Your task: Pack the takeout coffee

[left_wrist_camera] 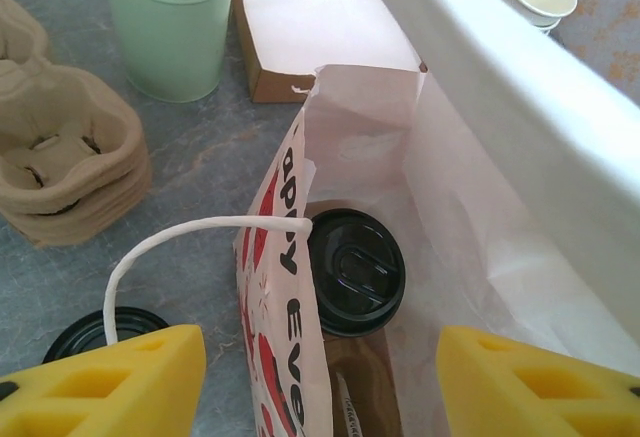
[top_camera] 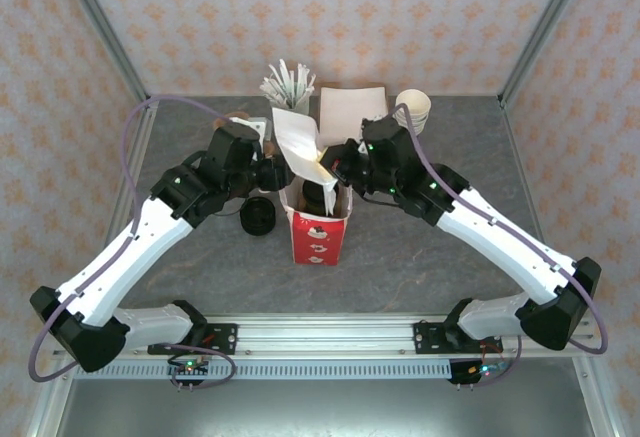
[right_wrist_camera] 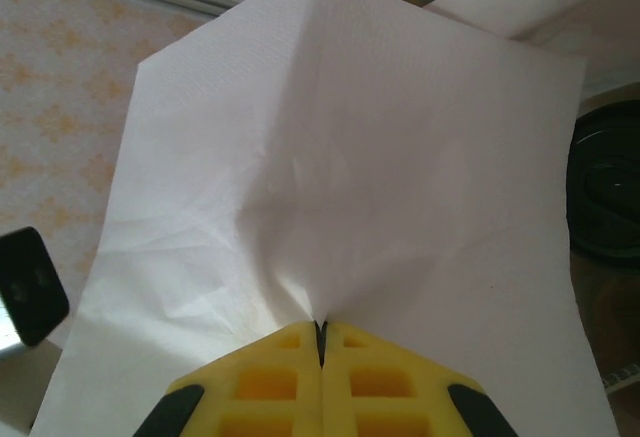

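Observation:
The takeout coffee (left_wrist_camera: pixel 355 269) stands inside the red-and-white paper bag (top_camera: pixel 320 232), its round black lid (top_camera: pixel 320 197) facing up; the cup body is hidden by the bag. My left gripper (left_wrist_camera: pixel 320 387) is open just above and in front of the cup. Its yellow fingers (left_wrist_camera: pixel 100 382) straddle the bag's printed left wall and white cord handle (left_wrist_camera: pixel 190 229) without gripping them. My right gripper (right_wrist_camera: pixel 320 332) is shut on a white napkin and holds it above the bag's mouth. The lid's edge (right_wrist_camera: pixel 605 197) peeks out at the right of the right wrist view.
A pale green cup of white sticks (left_wrist_camera: pixel 170 22) and stacked cardboard carriers (left_wrist_camera: pixel 60 157) sit behind-left of the bag. A cardboard box of white napkins and nested paper cups (top_camera: pixel 412 107) stand at the back. Loose black lids (top_camera: pixel 258 217) lie left of the bag.

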